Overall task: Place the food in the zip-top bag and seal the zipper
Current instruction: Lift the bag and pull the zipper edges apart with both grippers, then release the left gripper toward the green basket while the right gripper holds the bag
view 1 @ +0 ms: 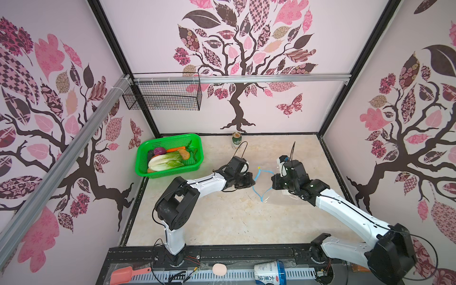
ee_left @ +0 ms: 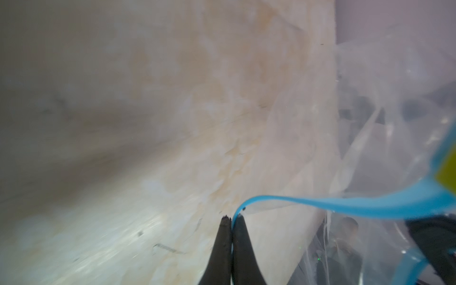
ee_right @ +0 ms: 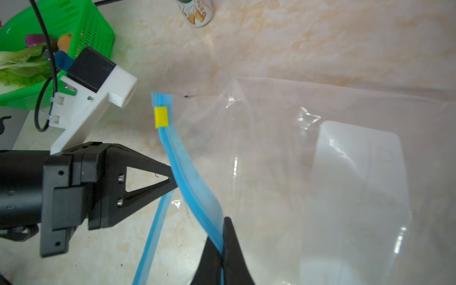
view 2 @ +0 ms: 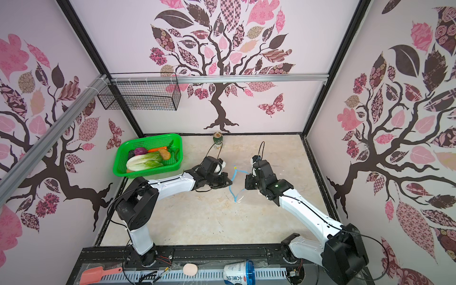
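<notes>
Bag (ee_right: pixel 320 172) mouth held apart by two clamped grippers, mid-table.
In both top views the clear plastic all but vanishes against the table (view 1: pixel 222 222); only the zipper (view 1: pixel 256 178) reads. The left wrist view is blurred. Both arms reach inward, tips facing: the left gripper (ee_right: pixel 172 180) pinches one zipper lip, the right gripper (ee_right: pixel 220 237) the other. The food (view 1: pixel 165 161) lies in the basket (view 1: pixel 172 172), far left.

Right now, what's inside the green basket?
Inside the green basket lie a big cabbage, a purple onion, an orange carrot and a tan potato. Whatever sits under the cabbage is covered, so I cannot tell.
</notes>
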Controlling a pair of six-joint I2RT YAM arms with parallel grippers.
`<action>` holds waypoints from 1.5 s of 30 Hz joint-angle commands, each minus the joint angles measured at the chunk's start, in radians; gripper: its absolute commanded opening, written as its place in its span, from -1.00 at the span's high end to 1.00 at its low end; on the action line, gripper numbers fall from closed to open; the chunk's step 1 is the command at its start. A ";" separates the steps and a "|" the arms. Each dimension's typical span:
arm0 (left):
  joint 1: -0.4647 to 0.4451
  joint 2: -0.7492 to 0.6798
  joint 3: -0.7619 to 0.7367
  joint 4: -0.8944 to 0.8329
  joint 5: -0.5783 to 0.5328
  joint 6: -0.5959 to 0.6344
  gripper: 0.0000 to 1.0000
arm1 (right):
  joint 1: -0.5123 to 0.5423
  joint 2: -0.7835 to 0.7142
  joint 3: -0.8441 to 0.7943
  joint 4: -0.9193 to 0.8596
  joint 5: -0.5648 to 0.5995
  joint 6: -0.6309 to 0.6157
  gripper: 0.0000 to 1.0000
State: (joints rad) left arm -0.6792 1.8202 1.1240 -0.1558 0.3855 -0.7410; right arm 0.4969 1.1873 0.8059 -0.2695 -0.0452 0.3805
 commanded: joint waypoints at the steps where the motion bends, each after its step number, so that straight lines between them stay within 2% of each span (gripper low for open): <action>1: -0.006 -0.109 -0.043 -0.076 -0.074 0.062 0.88 | -0.012 0.059 0.014 0.144 -0.132 0.063 1.00; 2: -0.004 -0.125 -0.042 -0.105 -0.097 0.074 0.69 | -0.018 0.075 0.016 0.157 -0.148 0.068 1.00; 4: -0.001 -0.162 -0.038 -0.157 -0.134 0.089 0.16 | -0.037 0.099 0.018 0.180 -0.179 0.073 1.00; 5: 0.006 -0.182 -0.033 -0.184 -0.151 0.103 -0.04 | -0.054 0.108 0.015 0.195 -0.201 0.076 1.00; 6: 0.016 -0.205 -0.028 -0.213 -0.165 0.118 -0.15 | -0.068 0.115 0.012 0.208 -0.221 0.078 1.00; 11: 0.130 -0.324 -0.010 -0.285 -0.191 0.179 -0.42 | -0.140 0.127 -0.019 0.282 -0.324 0.095 1.00; 13: 0.190 -0.358 0.012 -0.311 -0.230 0.222 -0.51 | -0.147 0.127 -0.017 0.290 -0.329 0.083 1.00; 17: 0.318 -0.362 0.083 -0.330 -0.323 0.288 -0.64 | -0.154 0.120 -0.014 0.305 -0.348 0.073 1.00; 18: 0.350 -0.347 0.101 -0.323 -0.336 0.297 -0.73 | -0.157 0.116 -0.017 0.312 -0.356 0.074 1.00; 23: 0.484 -0.205 0.221 -0.322 -0.337 0.320 -0.73 | -0.170 0.095 -0.041 0.327 -0.373 0.079 1.00; 27: 0.534 -0.086 0.308 -0.325 -0.326 0.352 -0.73 | -0.178 0.085 -0.048 0.326 -0.374 0.080 1.00; 34: 0.535 0.046 0.395 -0.375 -0.336 0.414 -0.73 | -0.182 0.083 -0.047 0.327 -0.378 0.078 1.00; 42: 0.529 0.076 0.361 -0.390 -0.203 0.393 -0.68 | -0.184 0.071 -0.045 0.321 -0.381 0.075 1.00; 45: 0.489 0.051 0.322 -0.390 -0.162 0.376 -0.67 | -0.184 0.069 -0.044 0.321 -0.381 0.074 1.00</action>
State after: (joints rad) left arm -0.1501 1.8900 1.4677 -0.5369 0.1436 -0.3527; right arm 0.3183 1.2881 0.7589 0.0483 -0.4168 0.4568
